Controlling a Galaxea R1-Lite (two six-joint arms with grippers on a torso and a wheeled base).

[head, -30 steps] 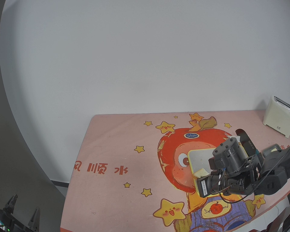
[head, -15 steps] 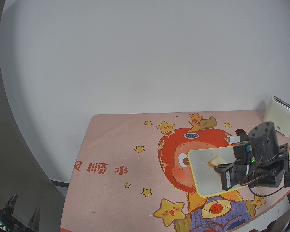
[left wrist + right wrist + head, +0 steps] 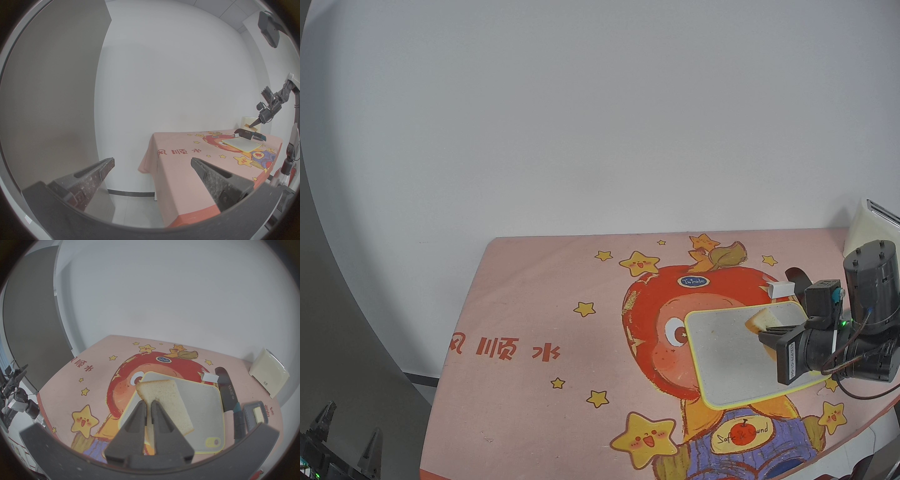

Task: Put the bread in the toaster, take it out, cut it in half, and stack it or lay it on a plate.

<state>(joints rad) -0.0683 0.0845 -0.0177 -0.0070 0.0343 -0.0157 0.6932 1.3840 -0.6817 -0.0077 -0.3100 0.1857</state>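
A slice of bread (image 3: 167, 396) hangs clamped by one edge in my right gripper (image 3: 148, 410), which is shut on it above the grey, yellow-rimmed cutting board (image 3: 203, 405). In the head view the bread (image 3: 762, 319) sits over the board's (image 3: 725, 356) far right corner, held by the right gripper (image 3: 774, 330). The cream toaster (image 3: 872, 228) stands at the table's far right, beyond the arm. A black knife (image 3: 227, 388) lies beside the board. My left gripper (image 3: 153, 175) is open with nothing in it, low and off the table's left side.
A small white block (image 3: 780, 289) lies between the board and the knife (image 3: 797, 275). A small dark tray with a pale block (image 3: 255, 412) sits near the knife handle. The pink cartoon tablecloth (image 3: 550, 300) covers the table, and a white wall stands behind.
My right arm has carried the bread from the board's near left edge up and to the right, toward the toaster. The head view has shifted slightly. The left gripper has stayed put.
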